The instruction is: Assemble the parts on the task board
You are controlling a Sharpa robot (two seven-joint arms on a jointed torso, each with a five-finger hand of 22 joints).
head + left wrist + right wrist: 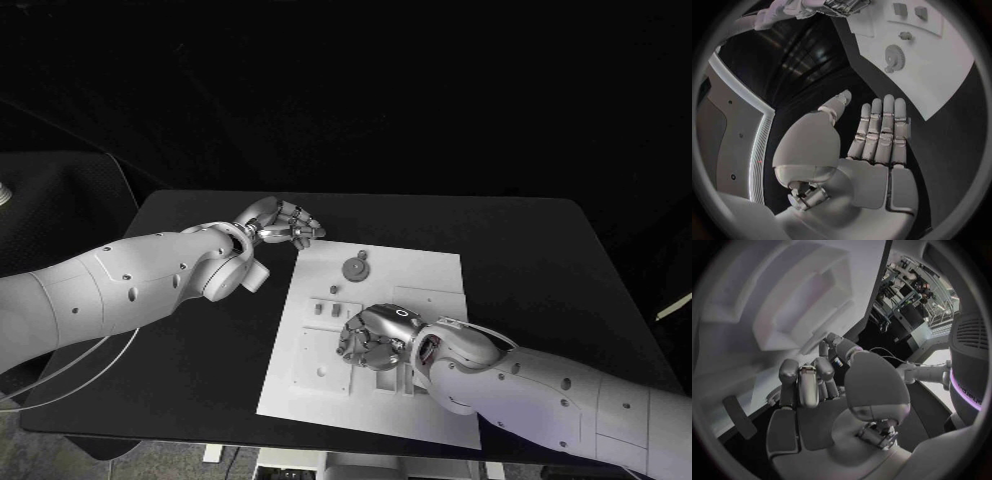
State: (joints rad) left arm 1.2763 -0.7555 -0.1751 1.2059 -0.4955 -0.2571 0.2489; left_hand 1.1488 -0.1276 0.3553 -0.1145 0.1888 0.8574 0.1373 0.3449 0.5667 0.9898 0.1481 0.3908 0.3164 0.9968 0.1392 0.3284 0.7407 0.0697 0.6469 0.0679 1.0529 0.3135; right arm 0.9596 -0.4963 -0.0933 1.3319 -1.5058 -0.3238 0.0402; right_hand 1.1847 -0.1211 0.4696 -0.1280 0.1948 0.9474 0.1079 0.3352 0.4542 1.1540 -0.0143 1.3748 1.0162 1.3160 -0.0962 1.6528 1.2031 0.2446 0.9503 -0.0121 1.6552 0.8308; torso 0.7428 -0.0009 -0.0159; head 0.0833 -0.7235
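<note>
The task board [378, 340], a white plate, lies in the middle of the black table [534, 250], its long side running away from the robot. On the far part of the board lies a grey gear [351, 268] with a small peg beside it; nearer the middle stand a few small grey parts [329, 310], and the near part carries raised white fixtures with recesses.

The left hand [281, 225] hovers over the table just beyond the board's far left corner, apart from the board. In the left wrist view its fingers [879, 130] lie straight and side by side with the thumb held away from them, and nothing is in its grasp; the gear [894, 55] and the small parts [907, 10] lie well ahead of it on the board.

The right hand [378, 335] is low over the middle of the board, palm down, its fingers [807, 382] curled in close to the white fixtures [792, 305]. Whether it holds a part cannot be told: the fingertips hide what lies beneath them
</note>
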